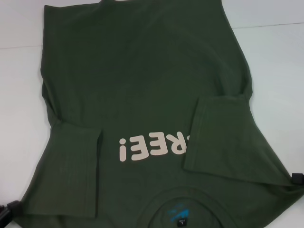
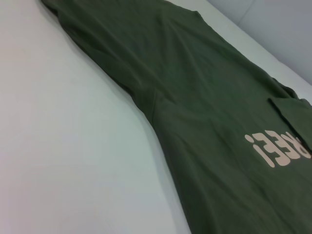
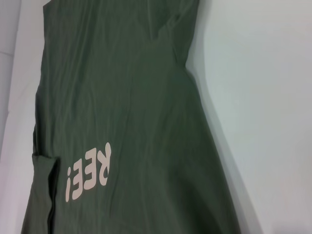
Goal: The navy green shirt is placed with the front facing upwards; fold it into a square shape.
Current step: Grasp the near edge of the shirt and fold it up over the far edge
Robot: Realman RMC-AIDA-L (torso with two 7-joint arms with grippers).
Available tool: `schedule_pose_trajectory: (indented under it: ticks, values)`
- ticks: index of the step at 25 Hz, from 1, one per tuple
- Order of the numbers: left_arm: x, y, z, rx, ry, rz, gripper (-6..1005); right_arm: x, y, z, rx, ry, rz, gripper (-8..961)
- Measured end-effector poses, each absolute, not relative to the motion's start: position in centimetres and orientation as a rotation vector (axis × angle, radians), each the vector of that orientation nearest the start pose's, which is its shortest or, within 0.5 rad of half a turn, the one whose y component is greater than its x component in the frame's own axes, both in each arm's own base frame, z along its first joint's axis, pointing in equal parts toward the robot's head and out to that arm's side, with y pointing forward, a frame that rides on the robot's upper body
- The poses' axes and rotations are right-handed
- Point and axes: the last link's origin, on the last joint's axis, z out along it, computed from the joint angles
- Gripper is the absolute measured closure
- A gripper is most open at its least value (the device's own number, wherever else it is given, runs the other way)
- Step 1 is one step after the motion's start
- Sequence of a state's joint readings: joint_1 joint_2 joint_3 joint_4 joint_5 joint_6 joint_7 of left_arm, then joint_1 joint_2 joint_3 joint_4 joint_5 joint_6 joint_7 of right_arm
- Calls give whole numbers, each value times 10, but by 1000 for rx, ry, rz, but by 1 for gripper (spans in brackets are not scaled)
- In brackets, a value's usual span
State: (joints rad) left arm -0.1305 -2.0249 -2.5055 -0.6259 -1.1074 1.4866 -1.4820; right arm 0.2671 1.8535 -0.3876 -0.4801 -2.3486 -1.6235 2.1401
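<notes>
- Right gripper (image 1: 297,178) shows only as a small black tip at the right edge of the head view, touching the shirt's near right shoulder; whether it is open or closed cannot be told.
- Left gripper (image 1: 8,210) is a dark shape at the lower left corner, at the shirt's near left edge; its opening also cannot be told.
- Dark green shirt (image 1: 142,85) lies front up on the table, collar nearest the robot, hem cut off at the far edge.
- Both sleeves are folded inward over the chest; the right sleeve (image 1: 223,140) hides part of the pale lettering (image 1: 152,146).
- Collar label and blue print (image 1: 178,212) are just in view.
- White table (image 1: 275,61) surrounds the shirt.
</notes>
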Motion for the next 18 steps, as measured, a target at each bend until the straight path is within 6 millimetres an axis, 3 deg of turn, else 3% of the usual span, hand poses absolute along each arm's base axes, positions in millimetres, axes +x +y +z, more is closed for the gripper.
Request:
schedule_pose_trajectory:
  ticks: [9, 18]
  values:
    - [-396, 191, 26, -2371, -1305, -541, 989, 411, 209, 76, -1996, 2108, 496, 900]
    - [-394, 193, 25, -2374, -1300, -555, 988, 407, 221, 80, -2008, 2069, 517, 900]
